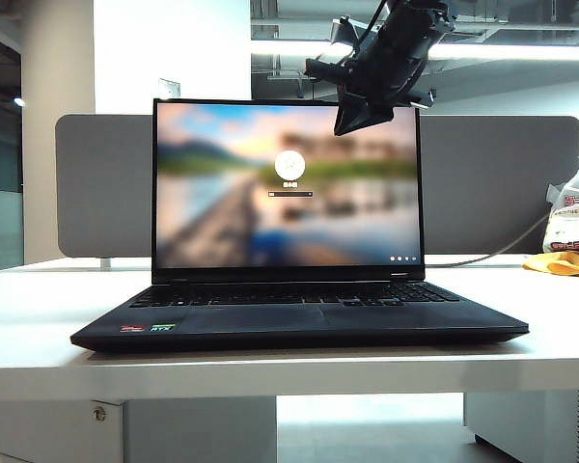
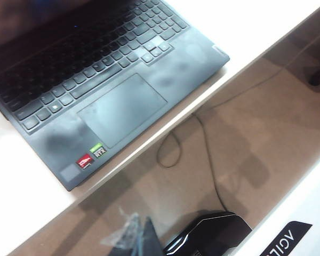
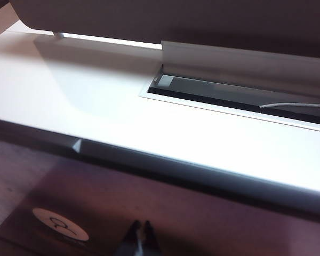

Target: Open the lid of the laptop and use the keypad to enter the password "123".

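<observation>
The black laptop (image 1: 299,323) stands open on the white table, its lid (image 1: 289,183) upright with a lit sign-in screen. The keypad (image 1: 299,294) runs across the base; in the left wrist view the keypad (image 2: 85,58), touchpad (image 2: 122,109) and red and green stickers (image 2: 90,156) show. My right gripper (image 1: 352,123) hangs shut in front of the lid's upper right part, holding nothing. The right wrist view shows the right gripper (image 3: 140,228) before the dim screen, below the lid's top edge (image 3: 213,173). My left gripper (image 2: 140,226) is blurred, fingers together, off the table's front edge and well clear of the laptop.
A grey divider (image 1: 106,183) stands behind the laptop, with a cable slot (image 3: 240,96) in the desk at its foot. A white bag (image 1: 571,217) and a yellow cloth (image 1: 565,262) lie at the far right. A thin cable (image 2: 202,144) runs on the floor.
</observation>
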Available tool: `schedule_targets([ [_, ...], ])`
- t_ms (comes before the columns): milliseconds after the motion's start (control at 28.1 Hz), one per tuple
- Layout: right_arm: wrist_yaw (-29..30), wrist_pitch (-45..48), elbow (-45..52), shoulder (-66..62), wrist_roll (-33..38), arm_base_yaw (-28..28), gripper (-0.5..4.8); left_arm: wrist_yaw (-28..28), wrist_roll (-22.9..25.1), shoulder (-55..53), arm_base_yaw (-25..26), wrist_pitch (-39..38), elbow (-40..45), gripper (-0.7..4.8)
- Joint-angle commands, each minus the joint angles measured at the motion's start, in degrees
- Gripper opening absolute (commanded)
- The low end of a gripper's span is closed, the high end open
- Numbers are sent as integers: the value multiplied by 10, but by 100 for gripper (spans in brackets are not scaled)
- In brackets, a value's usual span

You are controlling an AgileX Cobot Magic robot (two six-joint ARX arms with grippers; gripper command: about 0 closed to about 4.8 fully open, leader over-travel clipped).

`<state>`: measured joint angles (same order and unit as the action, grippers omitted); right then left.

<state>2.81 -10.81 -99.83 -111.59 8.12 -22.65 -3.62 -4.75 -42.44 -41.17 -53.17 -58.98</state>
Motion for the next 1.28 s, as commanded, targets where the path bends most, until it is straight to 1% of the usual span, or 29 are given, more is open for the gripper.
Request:
schedule_targets([
  [36, 12, 2, -5, -2, 4, 2, -2, 0, -2, 1, 0, 5, -2, -6],
  [178, 39, -53, -5, 7, 7, 2, -2, 0, -2, 1, 0, 5, -2, -6],
  [285, 48, -107, -4, 16, 5, 2, -2, 0, 1, 1, 0, 6, -2, -6],
  [499, 47, -229, -4, 24, -32, 2, -2, -2, 3, -14, 0, 32, -2, -6],
  [642, 45, -293, 3, 23, -54, 2, -1, -16, 3, -36, 0, 44, -2, -6],
  [713, 39, -307, 13, 23, -53, 2, -1, -18, 4, -45, -1, 49, -2, -6],
  [820, 17, -318, 51, 22, -54, 3, -1, -29, 5, -46, 0, 72, -2, -6],
  [927, 18, -306, 112, 22, -53, 10, -1, -29, 5, -46, 0, 75, -2, -6],
  [998, 22, -291, 145, 21, -52, 14, -1, -29, 14, -46, 0, 81, -2, -6],
  [1105, 34, -276, 148, 16, -52, 14, -1, -33, 14, -49, 0, 88, -2, -6],
  [1283, 34, -240, 148, 6, -49, 14, -1, -33, 14, -49, 0, 91, -2, -6],
])
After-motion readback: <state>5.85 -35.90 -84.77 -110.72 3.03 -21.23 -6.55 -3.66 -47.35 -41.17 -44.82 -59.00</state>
